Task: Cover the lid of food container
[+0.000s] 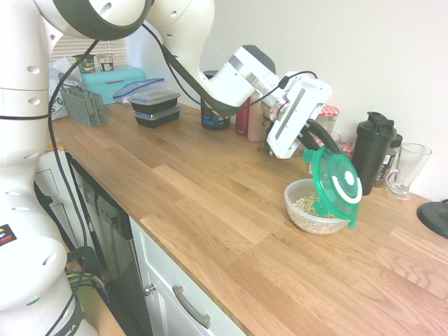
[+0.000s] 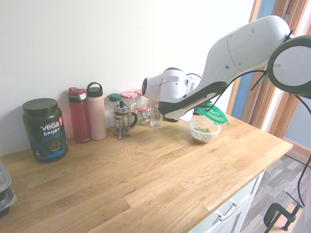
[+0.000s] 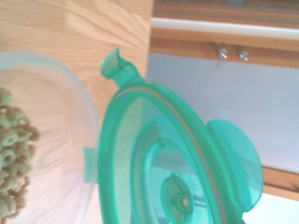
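My fingers [image 1: 316,137] are closed on the top edge of the lid [image 1: 337,185], which hangs tilted at the food container's [image 1: 308,207] three o'clock rim.

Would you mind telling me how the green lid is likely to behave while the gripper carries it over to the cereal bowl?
The lid looks like thin, stiff plastic: it holds its round shape though pinched only at its upper edge by the gripper. It is probably light. Hanging steeply tilted beside the food container, it might swivel in the grip, and the smooth surface could slip.
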Available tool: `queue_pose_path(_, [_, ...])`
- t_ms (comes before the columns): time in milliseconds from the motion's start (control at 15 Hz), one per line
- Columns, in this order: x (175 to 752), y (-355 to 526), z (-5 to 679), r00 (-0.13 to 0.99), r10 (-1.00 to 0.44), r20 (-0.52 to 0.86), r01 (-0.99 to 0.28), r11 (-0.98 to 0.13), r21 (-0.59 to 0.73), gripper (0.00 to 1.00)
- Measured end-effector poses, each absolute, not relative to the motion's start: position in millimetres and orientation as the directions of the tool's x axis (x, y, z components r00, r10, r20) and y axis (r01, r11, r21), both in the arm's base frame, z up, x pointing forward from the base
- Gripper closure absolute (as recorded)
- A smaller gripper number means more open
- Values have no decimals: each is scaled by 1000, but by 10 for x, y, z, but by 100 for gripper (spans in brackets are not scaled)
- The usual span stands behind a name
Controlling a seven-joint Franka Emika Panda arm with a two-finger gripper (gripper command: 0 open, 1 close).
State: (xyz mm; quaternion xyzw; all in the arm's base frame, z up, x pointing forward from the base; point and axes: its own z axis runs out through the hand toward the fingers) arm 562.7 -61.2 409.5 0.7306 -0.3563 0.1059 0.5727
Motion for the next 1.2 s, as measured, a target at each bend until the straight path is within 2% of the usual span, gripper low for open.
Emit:
queue_pose_path(333, [5362, -360, 3867, 747, -411, 522, -618, -143, 773, 0])
queue_pose_path(600, [5310, -30, 3928, 731, -471, 494, -652, -269, 709, 0])
queue_pose_path(867, [5197, 278, 4316, 687, -611, 394, -699, -405, 589, 0])
queue_pose_path(1067, [5069, 487, 4778, 654, -700, 287, -737, -502, 453, 0])
queue_pose_path(1200, [5022, 762, 4772, 645, -738, 200, -751, -563, 345, 0])
